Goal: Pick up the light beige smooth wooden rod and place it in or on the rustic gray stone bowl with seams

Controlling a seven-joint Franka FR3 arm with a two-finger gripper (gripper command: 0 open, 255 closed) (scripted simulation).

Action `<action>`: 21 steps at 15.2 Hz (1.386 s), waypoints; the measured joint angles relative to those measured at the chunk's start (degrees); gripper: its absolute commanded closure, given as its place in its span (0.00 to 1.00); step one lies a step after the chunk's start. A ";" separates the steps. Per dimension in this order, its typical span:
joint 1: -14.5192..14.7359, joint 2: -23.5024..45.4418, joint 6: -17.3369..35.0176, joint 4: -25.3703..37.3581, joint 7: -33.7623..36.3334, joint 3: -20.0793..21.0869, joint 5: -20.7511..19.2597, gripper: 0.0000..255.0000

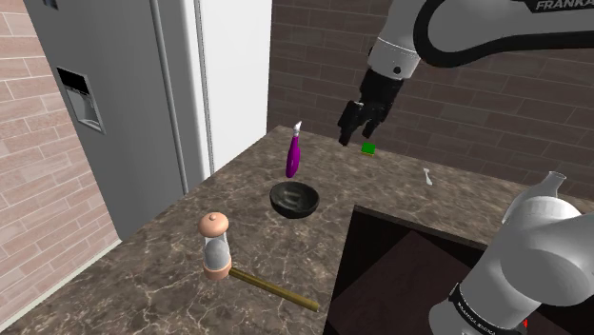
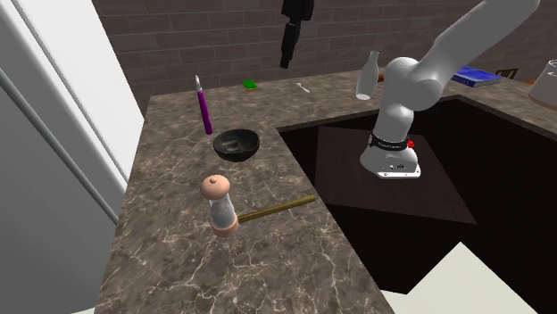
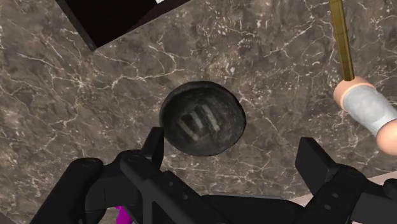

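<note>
A thin tan-brown wooden rod point(image 1: 274, 289) lies flat on the marble counter near its front edge, one end against the base of a pepper mill point(image 1: 216, 246). In the second exterior view the rod point(image 2: 277, 210) points toward the sink. The dark grey stone bowl point(image 1: 293, 199) sits mid-counter, empty. My gripper point(image 1: 354, 130) hangs high above the counter's back part, open and holding nothing. In the wrist view the bowl point(image 3: 202, 118) lies far below my gripper point(image 3: 232, 145), and the rod point(image 3: 341, 38) is off to one side beyond the mill.
A purple tool point(image 1: 293, 154) stands behind the bowl, with a small green object point(image 1: 367, 147) and a white spoon point(image 1: 428, 175) further back. A dark sink recess point(image 1: 400, 276) borders the counter. A grey fridge point(image 1: 124, 95) stands at the shoulder view's left. A bottle point(image 2: 365, 75) stands by the sink.
</note>
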 measured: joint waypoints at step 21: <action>5.10 29.24 32.90 -7.28 8.65 19.77 -6.55 0.00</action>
